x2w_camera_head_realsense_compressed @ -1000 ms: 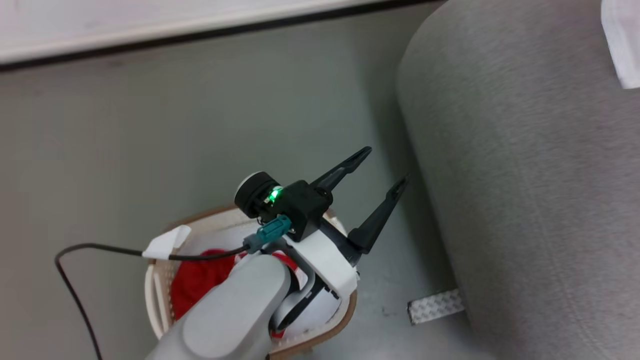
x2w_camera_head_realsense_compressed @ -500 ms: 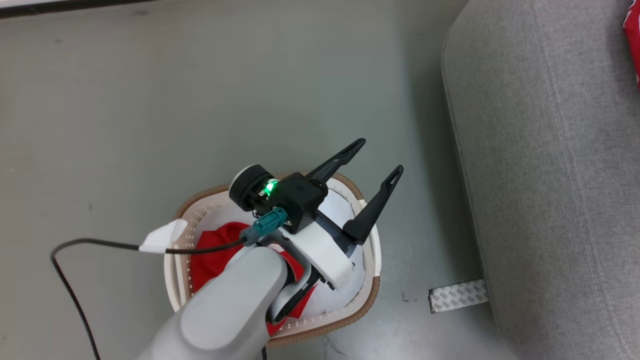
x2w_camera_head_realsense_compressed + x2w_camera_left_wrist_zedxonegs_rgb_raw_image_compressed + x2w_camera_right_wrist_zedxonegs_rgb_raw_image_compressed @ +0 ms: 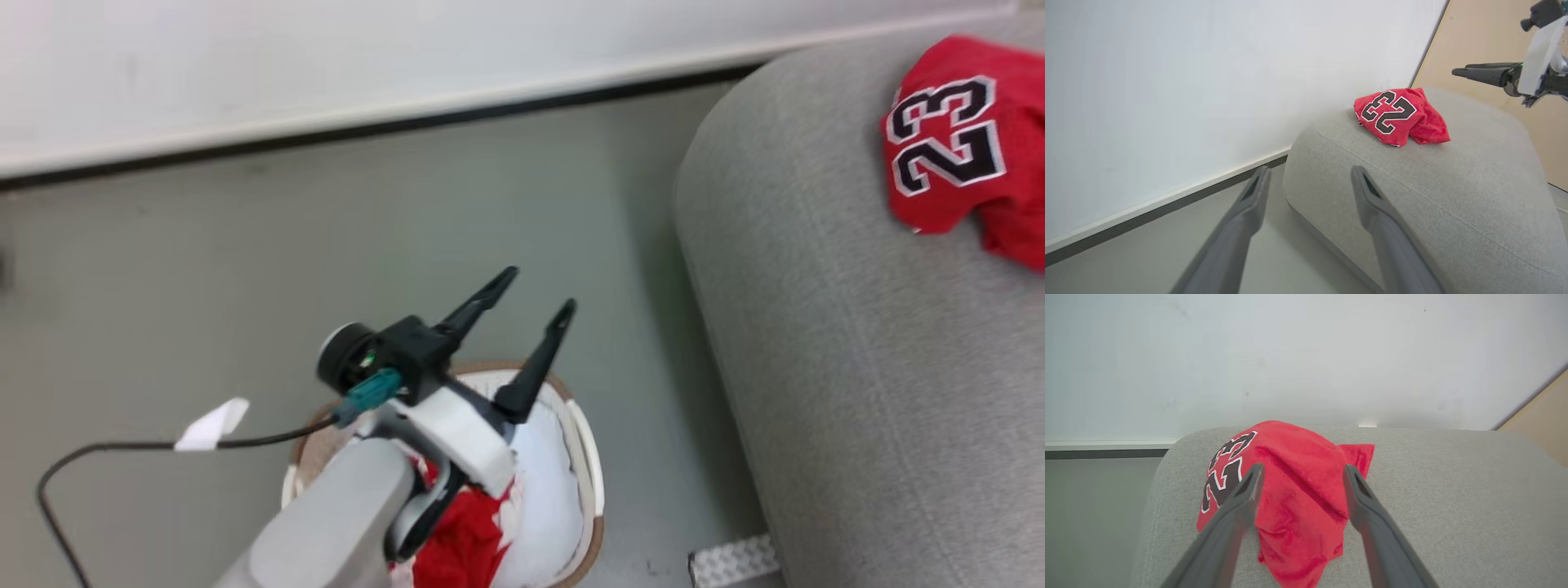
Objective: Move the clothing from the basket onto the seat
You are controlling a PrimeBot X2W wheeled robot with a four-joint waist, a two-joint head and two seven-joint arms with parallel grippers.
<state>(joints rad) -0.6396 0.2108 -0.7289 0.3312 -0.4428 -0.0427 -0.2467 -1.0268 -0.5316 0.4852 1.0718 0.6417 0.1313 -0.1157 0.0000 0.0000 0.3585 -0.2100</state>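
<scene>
Look L first: a black cable [image 3: 106, 447] w/ a white tag [image 3: 214, 423] hangs from your L gripper over the floor [image 3: 245, 269]. Next, your L arm [image 3: 326, 531] hangs over the basket [image 3: 589, 482]. The L jaws are spread wide & hold nothing. Their tips point out past the basket rim, over the floor. In the basket, under that arm, you see a red top [image 3: 457, 543] beside a white cloth [image 3: 543, 490]. A bit of grey tape [image 3: 735, 558] sits on the floor just beside the seat [image 3: 857, 367]. The seat is on the R, big & grey. The number 23 shirt [image 3: 955, 155] lies bunched up on top of it, near the wall end. The R jaws are spread too, up in the air near that shirt, pinching nothing. In the R wrist view the shirt shows btw the two fingers [image 3: 1237, 510].
</scene>
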